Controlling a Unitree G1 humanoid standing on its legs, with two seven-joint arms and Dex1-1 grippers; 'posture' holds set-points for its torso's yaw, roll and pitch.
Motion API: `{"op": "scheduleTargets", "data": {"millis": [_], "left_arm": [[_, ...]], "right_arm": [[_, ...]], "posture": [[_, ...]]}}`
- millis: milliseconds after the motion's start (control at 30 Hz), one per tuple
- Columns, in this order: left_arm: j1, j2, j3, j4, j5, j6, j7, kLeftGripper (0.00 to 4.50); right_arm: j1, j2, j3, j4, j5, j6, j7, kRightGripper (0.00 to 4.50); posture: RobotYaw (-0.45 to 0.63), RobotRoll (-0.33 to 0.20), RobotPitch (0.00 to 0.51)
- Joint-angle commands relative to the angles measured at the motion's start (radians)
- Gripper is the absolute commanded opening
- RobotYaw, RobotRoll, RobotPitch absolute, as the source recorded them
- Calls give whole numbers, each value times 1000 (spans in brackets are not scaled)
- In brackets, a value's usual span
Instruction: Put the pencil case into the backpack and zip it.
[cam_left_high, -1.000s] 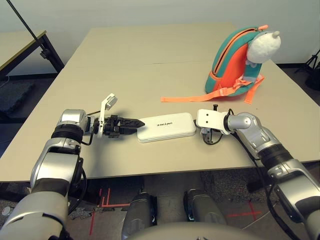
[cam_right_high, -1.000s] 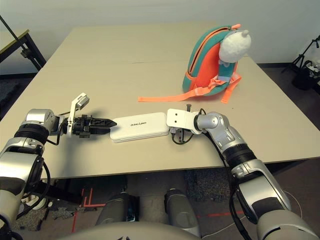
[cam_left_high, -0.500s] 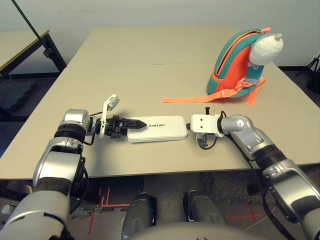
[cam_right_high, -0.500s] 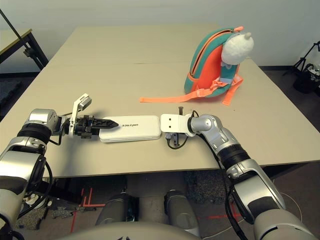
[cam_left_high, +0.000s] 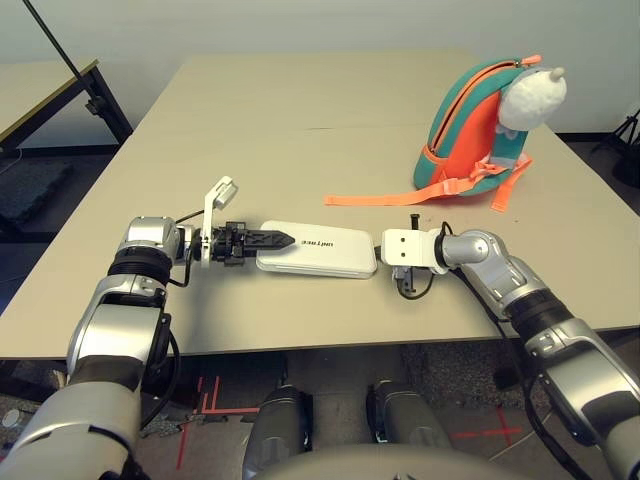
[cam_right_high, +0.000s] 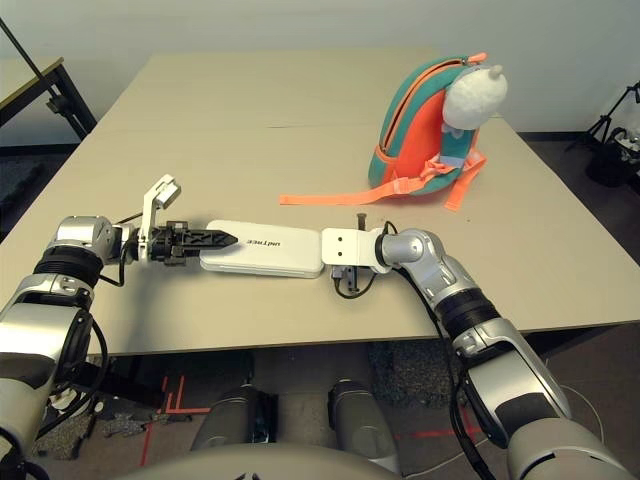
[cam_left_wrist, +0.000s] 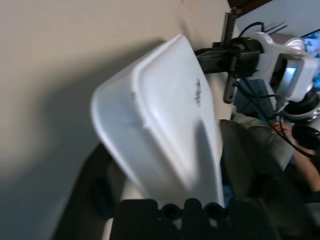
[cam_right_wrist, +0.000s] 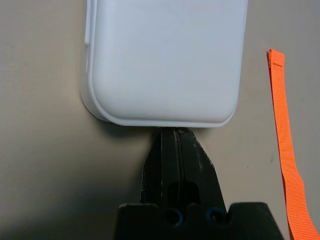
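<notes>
Your left end effector (cam_left_high: 262, 238) lies low over the worktop (cam_left_high: 300, 120), pointing to the right. Its black fingers (cam_left_high: 268, 238) straddle the left end of the case (cam_left_high: 318, 248): one finger lies across the case's top, and the left wrist view shows the case's near end sitting between them, lifted and tilted off the surface. The fingers are closing around that end; you cannot tell from the views whether they already bear on it.

The case is a flat white box with small dark print on its lid. It lies lengthwise between your two end effectors, toward the near edge of the worktop.

Your right end effector (cam_right_wrist: 176, 150) is clenched, both fingers pressed together to a single point. That point meets the middle of the case's right end. It grasps nothing.

The backpack (cam_left_high: 470, 125) stands upright at the far right of the worktop, well apart from the case. It is teal and orange, with a white plush head (cam_left_high: 528, 95) at its top. An orange strap (cam_left_high: 375, 198) trails from it flat toward the left, ending beyond the case's far side.
</notes>
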Motion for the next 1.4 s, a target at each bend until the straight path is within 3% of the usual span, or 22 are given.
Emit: {"op": "scheduleTargets", "data": {"millis": [33,100,167,400,633,733,800,1067,1200,1400], "left_arm": [[1,-5,8,7,12,-24,9,2328],[1,-7,10,8,14,-28,9,1654],[2,-8,12,6,18,-27,1,1307],[-18,-15,70,12,-9,-33,30,1293],[-37,-29,176,-15,-61,-70,90,1274],[-27,-43,221,-59,-91,-115,104,1272],[-23,-53,253,-90,-110,-128,131,1252],[17,-69,326,-330,-196,-87,208,1252],[45,-54,354,-457,-254,-28,239,1252],[81,-34,376,-557,-304,14,281,1252]], "right_arm": [[0,-5,10,13,-5,-2,2,0],[4,-8,9,10,-5,-1,2,0],[6,-10,8,8,-4,0,2,0],[16,-22,-10,9,9,11,-1,0],[37,-26,-101,8,107,101,-18,0],[51,-35,-150,-1,136,121,-55,615],[64,-35,-199,-23,172,149,-85,1289],[157,-32,-463,-212,395,410,-208,4474],[191,-43,-599,-301,468,523,-316,4500],[198,-57,-683,-347,480,612,-448,4500]], "posture": [[-217,0,0],[-217,0,0],[-216,0,0],[-211,0,2],[-205,0,8],[-202,0,10],[-200,0,11],[-198,0,16],[-199,0,17],[-204,0,18]]}}
